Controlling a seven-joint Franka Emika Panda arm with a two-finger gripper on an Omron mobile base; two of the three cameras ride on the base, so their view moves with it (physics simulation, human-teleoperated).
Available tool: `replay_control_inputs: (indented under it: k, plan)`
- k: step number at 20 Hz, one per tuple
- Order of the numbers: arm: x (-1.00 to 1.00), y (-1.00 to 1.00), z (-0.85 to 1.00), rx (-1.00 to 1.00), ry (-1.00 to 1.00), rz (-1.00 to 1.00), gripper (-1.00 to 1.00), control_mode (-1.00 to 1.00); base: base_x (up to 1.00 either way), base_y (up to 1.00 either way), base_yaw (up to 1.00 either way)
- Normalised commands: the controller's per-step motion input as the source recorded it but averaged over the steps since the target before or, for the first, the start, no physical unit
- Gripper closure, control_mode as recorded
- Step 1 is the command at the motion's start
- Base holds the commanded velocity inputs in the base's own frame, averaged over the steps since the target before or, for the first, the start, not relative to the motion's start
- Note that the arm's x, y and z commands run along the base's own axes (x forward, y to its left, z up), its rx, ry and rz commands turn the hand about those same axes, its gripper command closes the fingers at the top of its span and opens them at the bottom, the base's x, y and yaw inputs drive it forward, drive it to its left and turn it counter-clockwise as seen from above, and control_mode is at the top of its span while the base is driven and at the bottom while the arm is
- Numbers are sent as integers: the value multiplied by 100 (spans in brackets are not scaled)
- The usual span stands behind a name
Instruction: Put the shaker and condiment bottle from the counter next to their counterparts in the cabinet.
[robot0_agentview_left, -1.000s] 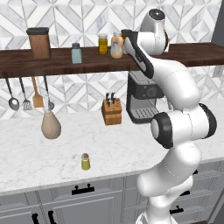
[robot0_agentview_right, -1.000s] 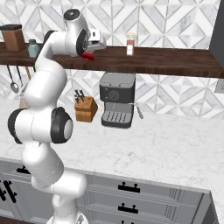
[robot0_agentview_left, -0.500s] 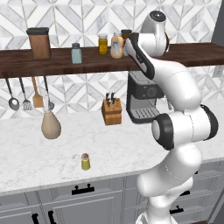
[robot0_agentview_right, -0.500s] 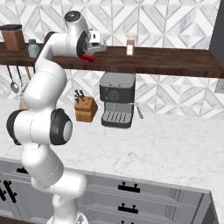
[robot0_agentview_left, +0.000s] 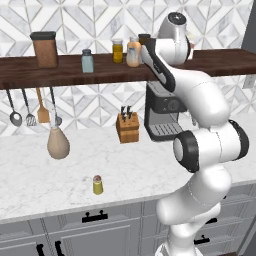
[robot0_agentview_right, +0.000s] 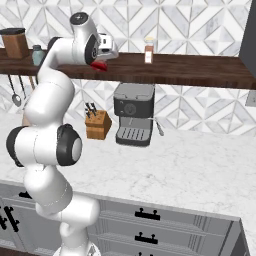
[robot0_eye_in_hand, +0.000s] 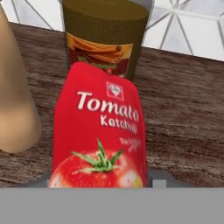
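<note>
Glossy red condiment bottle (robot0_eye_in_hand: 99, 135); matt grained wooden cabinet (robot0_eye_in_hand: 183, 105); veined marble counter (robot0_agentview_left: 55, 180).

The condiment bottle (robot0_eye_in_hand: 98, 131) reads "Tomato Ketchup" — white letters on red.

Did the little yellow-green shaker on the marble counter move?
No. The yellow-green shaker stands at the same spot, in front of the wooden knife block.

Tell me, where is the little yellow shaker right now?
The shaker stands alone on the counter near its front edge, in the left base view, to the left of the robot's arm and in front of the knife block.
</note>
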Motion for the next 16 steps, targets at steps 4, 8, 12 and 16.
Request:
replay_control_inputs:
  k: [4, 8, 12, 16]
  plan:
    - [0, 34, -23, 0, 0, -2, -100, -100, 0, 0, 0]
    - [0, -3, -17, 2, 0, 0, -100, -100, 0, 0, 0]
    - [0, -16, -12, 5, 0, 0, -100, -100, 0, 0, 0]
    - [0, -4, -1, 3, 0, 0, -100, -100, 0, 0, 0]
